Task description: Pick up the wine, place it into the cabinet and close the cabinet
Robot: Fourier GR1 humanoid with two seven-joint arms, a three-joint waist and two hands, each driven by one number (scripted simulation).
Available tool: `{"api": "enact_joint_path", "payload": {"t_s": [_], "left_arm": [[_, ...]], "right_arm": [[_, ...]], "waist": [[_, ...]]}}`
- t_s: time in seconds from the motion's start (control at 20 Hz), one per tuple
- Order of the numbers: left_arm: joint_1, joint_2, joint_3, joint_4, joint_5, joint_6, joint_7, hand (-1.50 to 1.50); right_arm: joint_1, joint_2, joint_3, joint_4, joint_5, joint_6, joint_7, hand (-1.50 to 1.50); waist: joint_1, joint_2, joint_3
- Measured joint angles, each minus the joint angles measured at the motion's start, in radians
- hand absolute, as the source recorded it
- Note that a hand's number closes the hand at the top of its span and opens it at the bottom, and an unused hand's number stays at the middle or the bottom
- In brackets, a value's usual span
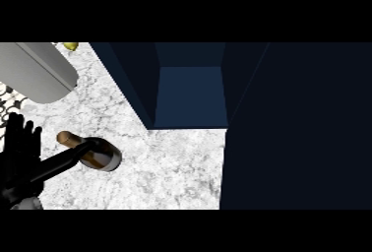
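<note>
- Resting at the far left of the wine bottle, the left hand has straight fingers pointing up, holding nothing
- the wine bottle stands upright on the marble counter, cork up
- right of the bottle, the dark blue cabinet is open; its door is further right

a black hand shows at the nine o'clock edge, matte and dark, with slim jointed fingers that taper to rounded tips. its palm is a broad, almost featureless black mass. at about seven o'clock a small pale grey curved piece of forearm shell adjoins the hand.
</note>
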Motion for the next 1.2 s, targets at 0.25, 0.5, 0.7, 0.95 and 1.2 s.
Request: {"api": "enact_joint_path", "payload": {"t_s": [0.25,0.5,0.7,0.95,1.2], "left_arm": [[-0.016,0.004,0.045,0.129,0.042,-0.027,-0.094,-1.5],[-0.008,0.01,0.077,0.222,0.087,-0.074,-0.175,-1.5],[-0.029,0.009,0.093,0.312,0.113,-0.103,-0.236,-1.5],[-0.02,-0.009,0.093,0.414,0.139,-0.143,-0.337,-1.5],[-0.034,-0.027,0.095,0.53,0.156,-0.159,-0.442,-1.5]], "right_arm": [[-0.001,0.004,0.025,-0.001,0.004,-0.012,0.001,-1.5],[0.009,-0.005,0.025,-0.003,0.005,-0.014,-0.007,-1.5],[0.006,-0.012,0.014,-0.002,0.006,-0.013,-0.011,-1.5],[0.005,-0.019,0.015,-0.002,0.006,-0.009,-0.019,-1.5],[0.002,-0.024,0.0,-0.002,0.004,-0.006,-0.023,-1.5]], "waist": [[-0.003,0.0,0.0],[-0.004,0.0,0.0],[-0.003,0.001,0.0],[-0.002,0.001,0.0],[-0.003,0.001,0.0]]}}
